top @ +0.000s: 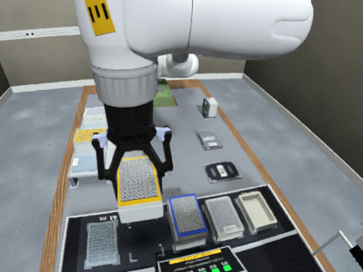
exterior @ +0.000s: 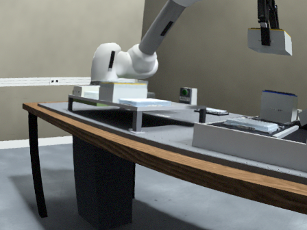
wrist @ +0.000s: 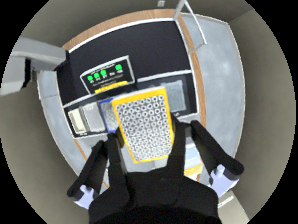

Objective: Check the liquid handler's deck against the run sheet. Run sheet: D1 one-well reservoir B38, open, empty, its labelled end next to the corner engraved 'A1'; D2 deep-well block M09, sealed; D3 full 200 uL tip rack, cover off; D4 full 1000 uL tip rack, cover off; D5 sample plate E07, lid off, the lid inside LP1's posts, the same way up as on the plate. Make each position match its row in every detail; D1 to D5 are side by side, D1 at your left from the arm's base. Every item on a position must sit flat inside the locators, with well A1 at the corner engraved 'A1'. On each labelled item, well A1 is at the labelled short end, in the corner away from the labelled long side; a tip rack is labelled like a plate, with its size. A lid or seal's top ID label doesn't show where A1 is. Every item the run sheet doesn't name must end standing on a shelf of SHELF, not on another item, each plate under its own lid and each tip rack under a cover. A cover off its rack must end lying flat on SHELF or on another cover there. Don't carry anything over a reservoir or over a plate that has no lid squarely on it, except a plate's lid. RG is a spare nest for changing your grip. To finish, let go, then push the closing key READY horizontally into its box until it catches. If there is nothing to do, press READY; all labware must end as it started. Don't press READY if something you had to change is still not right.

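Observation:
My gripper is shut on a yellow-rimmed tip rack with its cover off and holds it high above the black deck. In the top view the rack hangs over the bare position between a clear plate at the left and a blue-rimmed tip rack. To the right of the blue rack stand a labelled grey block and an open one-well reservoir.
The shelf at the left carries another yellow-rimmed rack, a white item and a flat pale piece. A lid lies in a nest, a dark nest sits nearer, and a key box stands behind.

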